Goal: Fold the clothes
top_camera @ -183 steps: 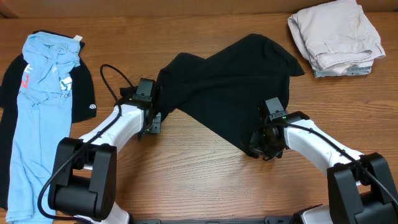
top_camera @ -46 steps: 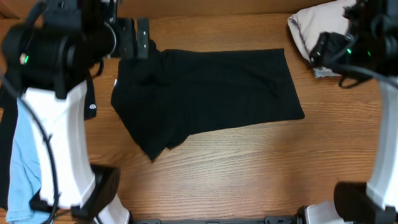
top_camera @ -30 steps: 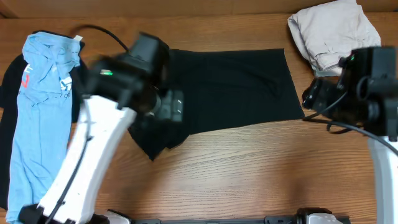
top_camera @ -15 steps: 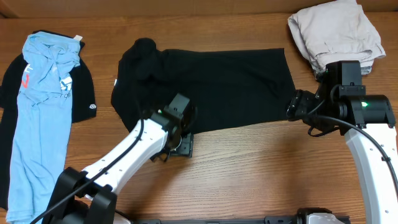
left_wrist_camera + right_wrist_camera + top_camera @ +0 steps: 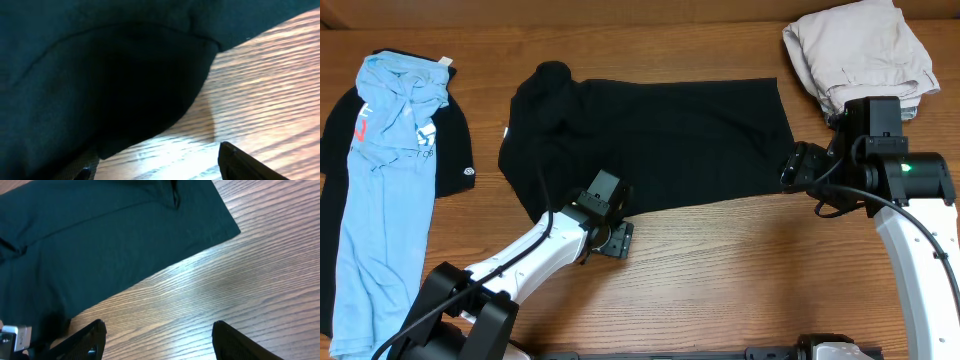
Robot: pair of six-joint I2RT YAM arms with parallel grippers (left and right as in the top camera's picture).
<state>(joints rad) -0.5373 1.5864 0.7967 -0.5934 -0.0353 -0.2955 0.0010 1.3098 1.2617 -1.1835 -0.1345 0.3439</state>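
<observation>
The black T-shirt [image 5: 660, 140] lies spread flat across the middle of the table, with a small white label [image 5: 507, 132] at its left edge. My left gripper [image 5: 614, 238] sits low at the shirt's front-left corner. In the left wrist view it [image 5: 160, 171] is open, with the dark cloth [image 5: 100, 75] reaching its left finger and bare wood between the jaws. My right gripper [image 5: 792, 168] hovers at the shirt's right edge. In the right wrist view it [image 5: 157, 340] is open over bare wood, with the shirt's corner [image 5: 100, 240] ahead of it.
A light blue garment [image 5: 385, 190] lies over another black one [image 5: 455, 150] at the far left. A folded beige stack [image 5: 860, 55] sits at the back right corner, close behind my right arm. Bare wood table [image 5: 740, 280] runs along the front.
Both arms came down from high above the spread shirt. The left gripper dropped to the shirt's front-left corner and edged slightly nearer. The right arm has held still for the last half second.
</observation>
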